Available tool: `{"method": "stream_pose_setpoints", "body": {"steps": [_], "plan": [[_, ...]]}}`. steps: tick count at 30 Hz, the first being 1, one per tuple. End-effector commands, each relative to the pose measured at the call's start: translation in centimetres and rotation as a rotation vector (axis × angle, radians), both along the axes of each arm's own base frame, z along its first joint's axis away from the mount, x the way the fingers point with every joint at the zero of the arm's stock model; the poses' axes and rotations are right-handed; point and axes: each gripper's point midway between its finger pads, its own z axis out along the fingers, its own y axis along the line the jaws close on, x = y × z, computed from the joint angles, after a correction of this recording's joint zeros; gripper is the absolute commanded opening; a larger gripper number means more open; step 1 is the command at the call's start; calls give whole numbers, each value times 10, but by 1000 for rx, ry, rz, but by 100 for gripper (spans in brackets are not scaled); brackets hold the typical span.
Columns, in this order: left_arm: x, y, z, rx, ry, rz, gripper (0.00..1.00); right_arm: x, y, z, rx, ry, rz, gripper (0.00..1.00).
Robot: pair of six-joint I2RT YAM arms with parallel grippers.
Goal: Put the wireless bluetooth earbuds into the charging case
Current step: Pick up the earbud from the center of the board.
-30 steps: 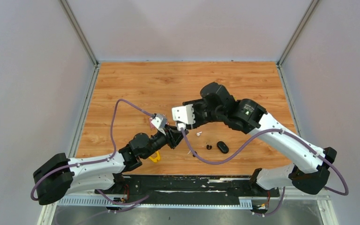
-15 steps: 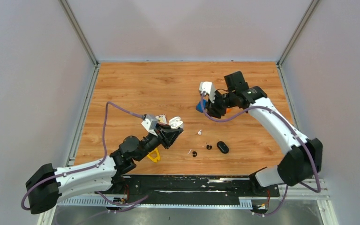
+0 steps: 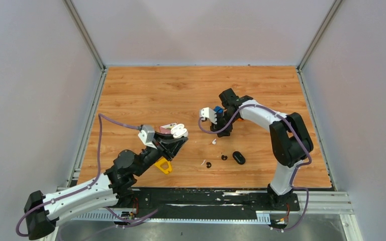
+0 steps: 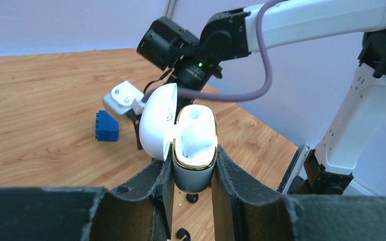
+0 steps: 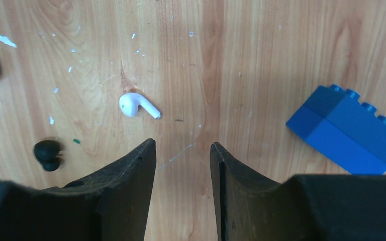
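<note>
While left pincer (image 4: 193, 173) clamps open charging case (image 4: 195, 143) | right pincer (image 5: 182, 148) parted, empty, near earbud (image 5: 135, 106)

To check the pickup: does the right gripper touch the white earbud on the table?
Apart. The right wrist view shows bare table between the right gripper and the white earbud.

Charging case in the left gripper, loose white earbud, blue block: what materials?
White open charging case: likely glossy moulded plastic, going by the smooth lid with soft highlights. Its gold rim looks metallic, possibly only plated. White stemmed earbud: glossy hard plastic with a bright sheen. Blue studded toy block: plastic with a duller satin finish and moulded studs.
</note>
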Motion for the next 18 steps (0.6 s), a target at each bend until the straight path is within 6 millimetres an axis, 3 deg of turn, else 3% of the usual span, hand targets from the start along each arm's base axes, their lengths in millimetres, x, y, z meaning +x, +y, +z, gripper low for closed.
{"method": "stream_pose_setpoints", "body": {"steps": [1,9,18], "plan": [[-3,9,10,-11,-24,15,0,19,12,-10,-53,-121,117,45],[-4,16,21,-3,-51,29,0,5,18,-38,-153,-115,211,47],[-4,15,17,1,-46,26,0,-23,24,-37,-178,-40,300,48]]}}
